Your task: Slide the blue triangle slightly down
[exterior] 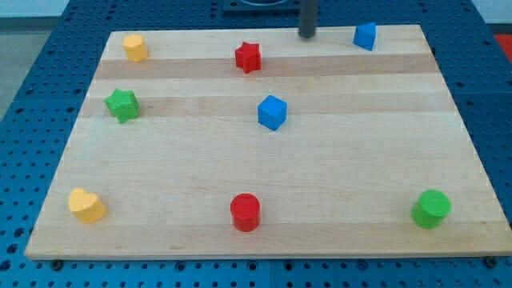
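The blue triangle [365,36] sits near the view's top right edge of the wooden board [264,192]. My tip [307,36] rests on the board at the view's top, to the left of the blue triangle, with a clear gap between them. A blue cube [272,112] lies near the board's middle, below my tip.
A red star [249,57] lies left of my tip. A yellow hexagon [135,47] is at top left, a green star [122,105] at left, a yellow heart [86,205] at bottom left, a red cylinder [245,212] at bottom middle, a green cylinder [431,209] at bottom right.
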Action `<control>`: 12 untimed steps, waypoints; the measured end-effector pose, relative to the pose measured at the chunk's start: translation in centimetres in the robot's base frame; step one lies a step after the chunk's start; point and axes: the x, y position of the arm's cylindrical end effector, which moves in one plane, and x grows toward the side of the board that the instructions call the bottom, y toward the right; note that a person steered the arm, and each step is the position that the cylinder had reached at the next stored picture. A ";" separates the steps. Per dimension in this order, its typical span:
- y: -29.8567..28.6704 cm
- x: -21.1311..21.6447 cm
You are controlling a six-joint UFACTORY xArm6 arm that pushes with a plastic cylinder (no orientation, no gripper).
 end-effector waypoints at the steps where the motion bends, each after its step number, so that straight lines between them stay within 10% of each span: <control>1: 4.4 -0.4; 12: 8.6 1.4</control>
